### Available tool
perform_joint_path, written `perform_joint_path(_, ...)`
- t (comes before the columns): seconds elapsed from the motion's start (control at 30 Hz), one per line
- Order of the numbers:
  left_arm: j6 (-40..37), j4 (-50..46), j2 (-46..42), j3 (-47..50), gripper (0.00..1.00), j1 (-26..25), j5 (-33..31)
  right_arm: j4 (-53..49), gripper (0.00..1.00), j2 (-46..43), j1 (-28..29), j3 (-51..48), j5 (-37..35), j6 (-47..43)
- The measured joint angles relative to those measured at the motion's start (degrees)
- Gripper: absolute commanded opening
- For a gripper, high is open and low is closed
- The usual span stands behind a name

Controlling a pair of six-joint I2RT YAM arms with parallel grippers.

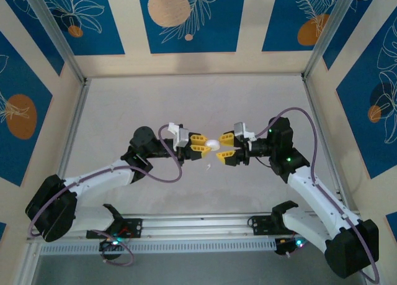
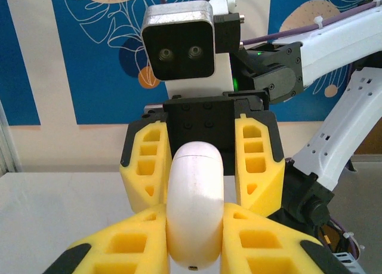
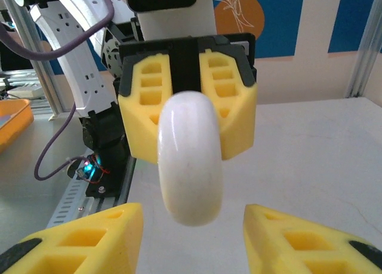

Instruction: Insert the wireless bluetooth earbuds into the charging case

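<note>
The left claw [image 1: 203, 144] is gripping the white charging case [image 1: 213, 144], the open right claw [image 1: 223, 147] is facing it, and a tiny white earbud [image 1: 208, 167] is lying on the worktop [image 1: 186, 105] just nearer.

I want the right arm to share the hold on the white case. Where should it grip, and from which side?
Probably the free rounded end of the charging case, pinched across its narrow width, coming head-on from opposite the left gripper, which clamps the other end. That end faces the gap between the open fingers of the right gripper.
</note>
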State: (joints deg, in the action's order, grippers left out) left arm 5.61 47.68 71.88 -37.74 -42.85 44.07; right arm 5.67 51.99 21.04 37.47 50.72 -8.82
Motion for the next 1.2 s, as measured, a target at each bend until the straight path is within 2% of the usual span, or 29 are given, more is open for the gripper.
perform_joint_path(0.23,0.4,0.1,0.6,0.1,0.21,0.0,0.5,1.6,0.44,0.0,0.7,0.2,0.3,0.4)
perform_joint_path(0.5,0.5,0.1,0.6,0.1,0.26,0.0,1.0,1.7,0.20,0.0,1.1,1.0,-0.6,0.3)
perform_joint_path(0.57,0.4,0.0,0.6,0.1,0.32,0.1,1.0,0.6,0.16,0.1,1.1,1.4,-0.8,-0.2)
perform_joint_path(0.7,-1.2,-2.4,0.1,0.1,0.57,0.1,0.8,-3.7,0.16,0.3,1.4,3.2,-0.9,-3.3)
perform_joint_path(0.77,-3.7,-6.9,-1.5,0.1,0.63,0.1,0.6,-8.9,0.16,0.4,1.4,5.4,-1.4,-7.1)
perform_joint_path(0.83,-7.7,-13.6,-3.9,-0.5,0.65,0.1,0.3,-15.0,0.16,0.6,1.4,8.1,-2.6,-12.5)
perform_joint_path(1.07,-25.4,-43.0,-9.6,-9.5,0.64,0.1,-3.2,-34.7,0.15,2.2,2.8,15.5,-9.3,-32.1)
perform_joint_path(1.2,-32.2,-53.7,-9.4,-12.9,0.61,0.0,-4.9,-41.4,0.15,4.6,5.4,17.9,-13.1,-38.4)
